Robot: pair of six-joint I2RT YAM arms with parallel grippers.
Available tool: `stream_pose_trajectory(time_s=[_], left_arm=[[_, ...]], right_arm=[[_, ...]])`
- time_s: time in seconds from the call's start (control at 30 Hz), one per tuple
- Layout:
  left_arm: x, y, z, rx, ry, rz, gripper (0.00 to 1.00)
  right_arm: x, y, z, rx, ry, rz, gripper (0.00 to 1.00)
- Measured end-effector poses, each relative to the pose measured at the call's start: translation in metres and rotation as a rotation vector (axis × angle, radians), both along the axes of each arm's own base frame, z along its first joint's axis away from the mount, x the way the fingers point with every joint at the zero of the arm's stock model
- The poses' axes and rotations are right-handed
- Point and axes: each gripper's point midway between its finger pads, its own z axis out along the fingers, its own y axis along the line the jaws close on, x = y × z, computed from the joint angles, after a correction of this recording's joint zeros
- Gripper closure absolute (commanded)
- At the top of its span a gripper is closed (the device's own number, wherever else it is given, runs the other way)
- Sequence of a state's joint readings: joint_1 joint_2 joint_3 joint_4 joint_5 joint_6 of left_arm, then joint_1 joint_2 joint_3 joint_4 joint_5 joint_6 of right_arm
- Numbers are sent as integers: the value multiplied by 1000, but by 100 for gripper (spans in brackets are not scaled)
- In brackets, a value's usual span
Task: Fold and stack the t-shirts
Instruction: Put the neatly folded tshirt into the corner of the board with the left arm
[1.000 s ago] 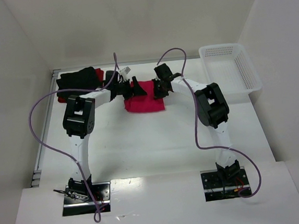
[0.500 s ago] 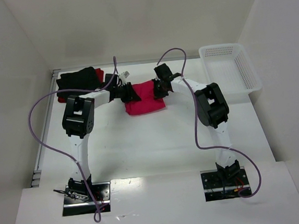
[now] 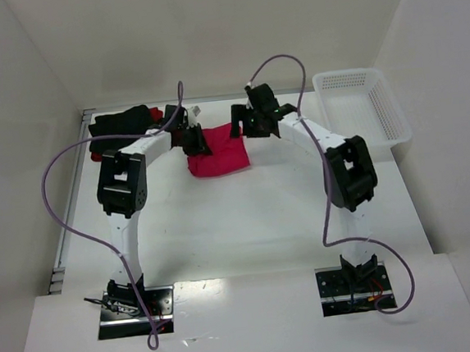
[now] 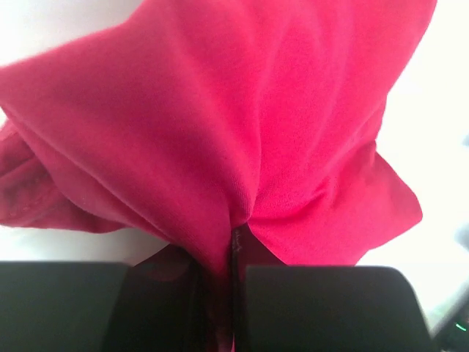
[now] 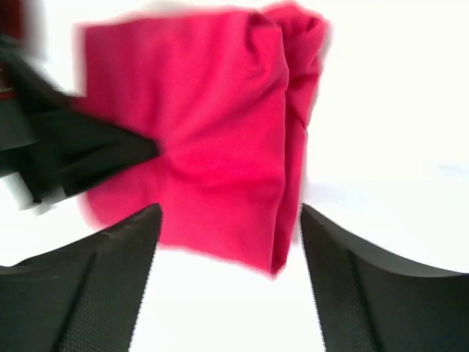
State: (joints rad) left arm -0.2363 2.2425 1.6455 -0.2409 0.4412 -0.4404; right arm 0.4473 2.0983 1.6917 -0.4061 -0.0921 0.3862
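Left pincer (image 4: 233, 293) was pinching the folded pink t-shirt (image 4: 220, 132) at its edge, likely to drag it stackward; right pincer (image 5: 229, 220) gaped open, cloth just ahead, holding nothing.

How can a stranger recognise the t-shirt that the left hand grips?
Look at the far middle of the white table. There lies a folded bright pink t-shirt, pinched at its edge by the left hand. Its neighbour, the black t-shirt, lies in the far left corner.
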Motion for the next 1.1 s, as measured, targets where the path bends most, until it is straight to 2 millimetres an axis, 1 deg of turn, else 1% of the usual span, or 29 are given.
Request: stream_pose_trajectory(time_s=[0.03,0.07,0.13,0.2,0.27,0.3,0.37,0.43,0.5,0.67,0.77,0.87,0.93,1.0,1.1], left_arm=[[4,7,3,30,-5,5,100],[8,14,7,58,-10,15,100],[18,28,17,112,-34,32,100],[27,44,25,165,-57,56,100],[33,60,30,235,-75,69,100],[35,69,32,267,-76,80,100],[37,85,37,345,-81,97,100],[41,98,42,417,-97,114,100],[44,109,44,478,-108,136,100],[45,134,44,611,-114,172,100],[52,146,61,679,-142,194,100],[68,158,91,725,-214,242,100],[76,167,107,740,-250,276,100],[81,179,117,752,-264,306,100],[84,204,128,770,-268,343,100]], right_arm=[[1,0,21,13,-39,-1,11],[1,-1,46,32,-84,-1,0],[-2,-5,96,70,-172,-5,0],[-9,-11,142,104,-256,-8,0],[-16,-19,179,125,-329,-24,0],[-22,-23,193,131,-355,-29,0],[-33,-32,210,134,-391,-43,0],[-44,-41,216,129,-404,-56,0],[-52,-47,215,118,-402,-67,0],[-69,-61,191,76,-352,-86,0],[-73,-64,180,60,-326,-90,0],[-76,-65,175,56,-310,-94,0],[-77,-65,173,57,-304,-97,0],[-79,-66,171,55,-299,-98,0],[-81,-67,168,57,-291,-102,0]])
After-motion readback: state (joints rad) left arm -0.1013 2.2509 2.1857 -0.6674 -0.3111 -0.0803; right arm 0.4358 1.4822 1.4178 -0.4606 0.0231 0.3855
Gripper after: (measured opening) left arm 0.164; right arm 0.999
